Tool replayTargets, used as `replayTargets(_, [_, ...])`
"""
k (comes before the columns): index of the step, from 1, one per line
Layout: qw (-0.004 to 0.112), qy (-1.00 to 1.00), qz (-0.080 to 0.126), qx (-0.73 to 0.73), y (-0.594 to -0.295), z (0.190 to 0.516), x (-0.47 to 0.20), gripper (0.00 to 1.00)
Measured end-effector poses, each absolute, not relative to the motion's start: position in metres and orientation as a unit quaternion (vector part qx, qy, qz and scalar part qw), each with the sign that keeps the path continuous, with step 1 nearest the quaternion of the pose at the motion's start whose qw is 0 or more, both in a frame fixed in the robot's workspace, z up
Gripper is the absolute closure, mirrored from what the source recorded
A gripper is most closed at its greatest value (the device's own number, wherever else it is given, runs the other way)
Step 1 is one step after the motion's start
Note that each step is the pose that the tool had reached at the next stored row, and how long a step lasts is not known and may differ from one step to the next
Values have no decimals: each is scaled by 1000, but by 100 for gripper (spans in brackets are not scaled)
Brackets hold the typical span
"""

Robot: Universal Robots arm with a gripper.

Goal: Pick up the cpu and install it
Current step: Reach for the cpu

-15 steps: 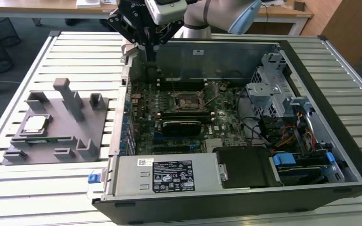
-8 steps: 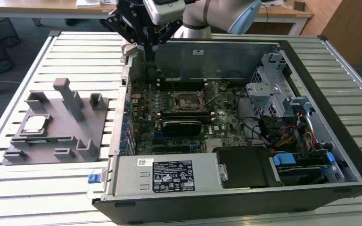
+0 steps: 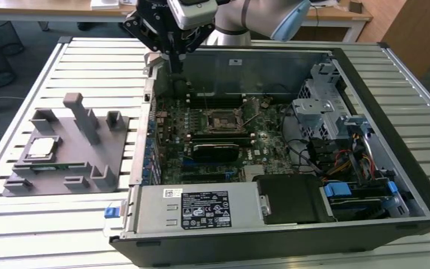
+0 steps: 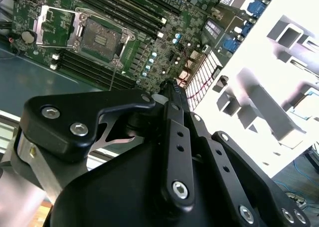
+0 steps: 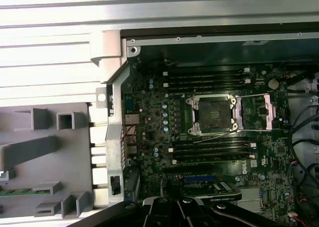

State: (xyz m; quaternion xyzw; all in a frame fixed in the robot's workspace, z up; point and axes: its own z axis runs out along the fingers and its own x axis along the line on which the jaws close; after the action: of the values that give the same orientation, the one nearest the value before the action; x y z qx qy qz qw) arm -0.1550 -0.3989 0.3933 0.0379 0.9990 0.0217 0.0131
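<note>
The cpu (image 3: 42,147), a small silver square chip, lies in a recess of the grey holder (image 3: 88,168) at the exterior view's left, beside the open computer case. The motherboard's socket (image 3: 221,119) is empty, with its metal frame flipped open in both wrist views (image 5: 214,112) (image 4: 102,38). My gripper (image 3: 173,55) hangs high over the case's far left corner, well away from the cpu and not above the socket. Its black fingers (image 4: 172,95) meet at a single tip, shut, with nothing between them.
A green memory stick (image 3: 51,166) lies in the holder near the cpu, among upright grey posts (image 3: 80,115). The case (image 3: 394,145) holds a drive cage, cables and a power supply (image 3: 200,207). Everything rests on a slatted metal table (image 3: 88,61).
</note>
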Motion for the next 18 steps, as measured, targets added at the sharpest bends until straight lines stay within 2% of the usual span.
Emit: replayTargets(18, [13, 999, 22, 38, -399, 393, -166, 89])
